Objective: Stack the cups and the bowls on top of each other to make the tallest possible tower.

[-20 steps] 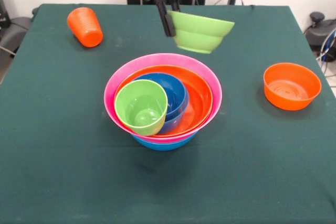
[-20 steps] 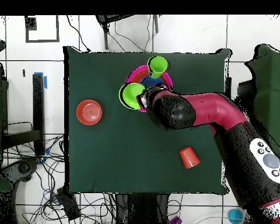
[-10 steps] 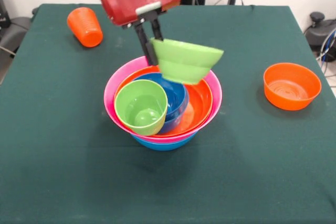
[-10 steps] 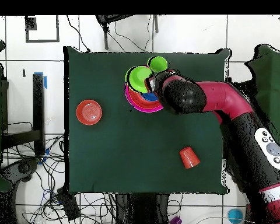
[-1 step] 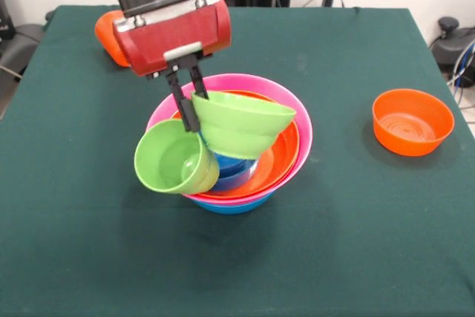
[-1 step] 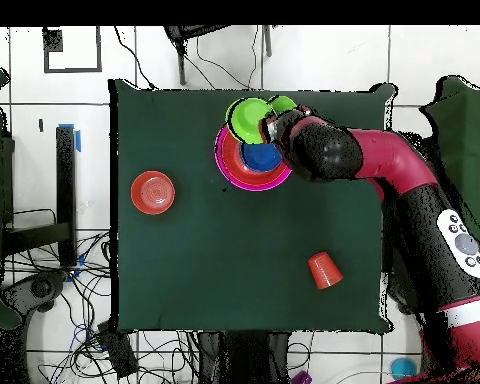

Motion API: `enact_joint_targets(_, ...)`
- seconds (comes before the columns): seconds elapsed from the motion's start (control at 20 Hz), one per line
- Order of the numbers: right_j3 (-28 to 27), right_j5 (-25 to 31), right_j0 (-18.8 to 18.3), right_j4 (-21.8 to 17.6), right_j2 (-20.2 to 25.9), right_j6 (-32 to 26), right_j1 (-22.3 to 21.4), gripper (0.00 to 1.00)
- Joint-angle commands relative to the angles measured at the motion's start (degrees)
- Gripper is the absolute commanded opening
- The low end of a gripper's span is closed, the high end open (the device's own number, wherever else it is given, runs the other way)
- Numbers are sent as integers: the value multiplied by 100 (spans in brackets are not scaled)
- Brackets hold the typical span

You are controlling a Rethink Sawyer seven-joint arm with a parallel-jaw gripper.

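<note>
My gripper (image 5: 193,109) is shut on the rim of the small lime-green bowl (image 5: 241,125), held tilted just over the tower (image 5: 295,113). The tower is a pink bowl (image 6: 230,172) and an orange bowl (image 5: 280,159) nested on a blue base (image 5: 230,205), with a small blue bowl (image 5: 231,169) inside. The lime-green cup (image 5: 175,161) leans outward over the tower's left rim, touching the held bowl. From overhead, the held green bowl (image 6: 246,118) and green cup (image 6: 282,103) sit at the tower's far edge by the gripper (image 6: 267,128).
A small orange bowl (image 5: 412,121) stands apart at the right, seen overhead as the orange bowl (image 6: 152,192). The ribbed orange cup (image 5: 106,33) lies at the back left, partly behind the arm; overhead the orange cup (image 6: 324,270) is near the robot's side.
The gripper has carried the lime-green bowl from the table's far side down over the tower. The green cup has been pushed from upright inside the bowls to leaning out over the rim.
</note>
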Motion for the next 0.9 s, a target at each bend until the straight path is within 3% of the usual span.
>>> enact_joint_targets(0.05,-307,808,335,-145,-289,-721,465,0)
enact_joint_targets(0.9,422,622,301,-61,-404,-154,-64,0)
